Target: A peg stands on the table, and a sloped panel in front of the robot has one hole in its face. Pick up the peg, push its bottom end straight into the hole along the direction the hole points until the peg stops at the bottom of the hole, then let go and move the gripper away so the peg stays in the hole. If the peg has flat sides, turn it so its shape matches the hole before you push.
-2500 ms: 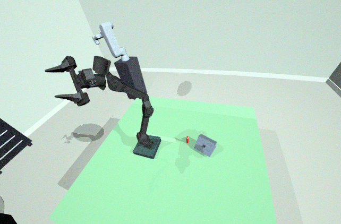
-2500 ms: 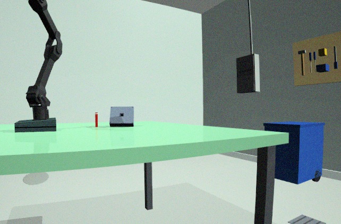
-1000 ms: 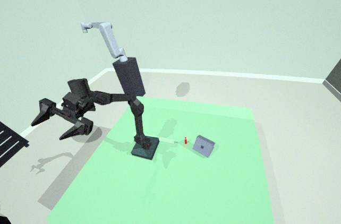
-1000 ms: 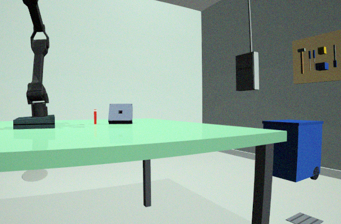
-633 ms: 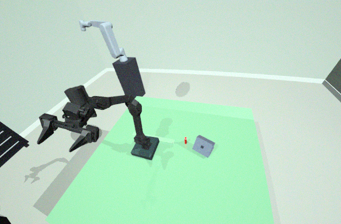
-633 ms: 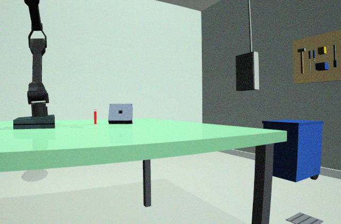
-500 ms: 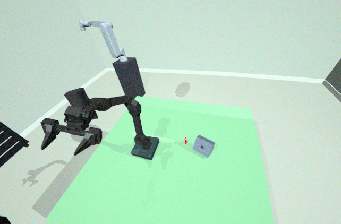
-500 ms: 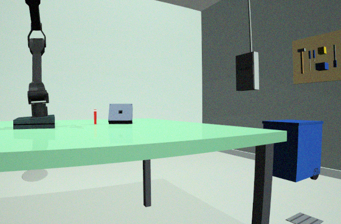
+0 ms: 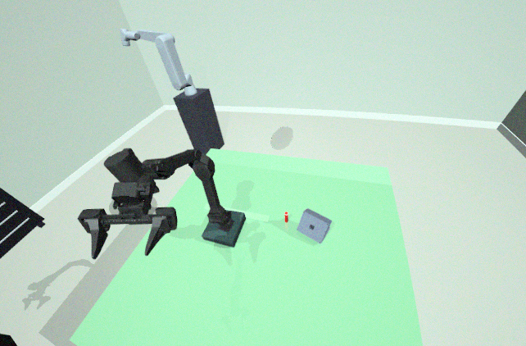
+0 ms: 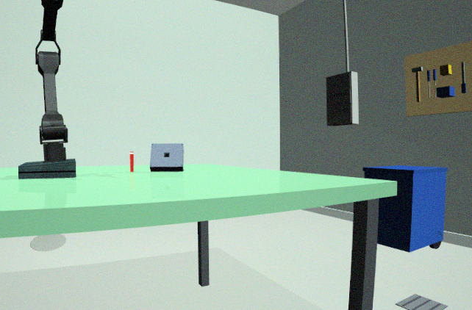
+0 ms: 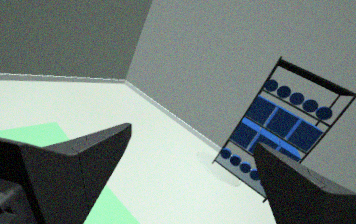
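Red peg upright on green desk, just left of sloped panel, hole facing up for angled entry; pincer spread wide, holding nothing, well left past desk edge, reach not yet begun

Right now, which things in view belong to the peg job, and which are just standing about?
For the job:
- small red upright peg
- grey sloped panel with one dark square hole
- open black gripper, holding nothing

Standing about:
- blue wheeled cabinet
- brown tool board
- black shelf rack
- dark wall box
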`<state>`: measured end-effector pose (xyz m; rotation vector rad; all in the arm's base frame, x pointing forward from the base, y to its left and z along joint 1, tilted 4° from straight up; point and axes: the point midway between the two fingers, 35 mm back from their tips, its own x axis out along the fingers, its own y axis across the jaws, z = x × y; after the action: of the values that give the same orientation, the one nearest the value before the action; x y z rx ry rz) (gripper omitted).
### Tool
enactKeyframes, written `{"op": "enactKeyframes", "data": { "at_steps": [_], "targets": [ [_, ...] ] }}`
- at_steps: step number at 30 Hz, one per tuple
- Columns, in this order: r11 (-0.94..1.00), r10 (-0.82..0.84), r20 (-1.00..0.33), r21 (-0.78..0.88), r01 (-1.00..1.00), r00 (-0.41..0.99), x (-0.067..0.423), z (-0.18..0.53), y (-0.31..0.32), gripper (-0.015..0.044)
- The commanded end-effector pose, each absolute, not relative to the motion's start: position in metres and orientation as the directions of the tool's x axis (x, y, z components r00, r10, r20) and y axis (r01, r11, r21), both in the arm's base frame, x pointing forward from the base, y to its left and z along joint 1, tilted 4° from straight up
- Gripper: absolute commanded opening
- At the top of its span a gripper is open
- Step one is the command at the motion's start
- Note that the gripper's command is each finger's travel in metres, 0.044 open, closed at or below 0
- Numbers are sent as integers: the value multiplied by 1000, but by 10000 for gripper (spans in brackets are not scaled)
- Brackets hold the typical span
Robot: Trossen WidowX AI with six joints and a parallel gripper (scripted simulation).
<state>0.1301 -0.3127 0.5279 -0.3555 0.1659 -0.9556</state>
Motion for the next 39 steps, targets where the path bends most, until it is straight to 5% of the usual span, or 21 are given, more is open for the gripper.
{"op": "enactKeyframes", "data": {
  "at_steps": [1, 39],
  "targets": [
    [569, -804, -24, -325, 755, 595, 144, 514, -316, 440],
    [848, -467, -405, 48, 528, 786, 298, 385, -264, 440]
  ]
}}
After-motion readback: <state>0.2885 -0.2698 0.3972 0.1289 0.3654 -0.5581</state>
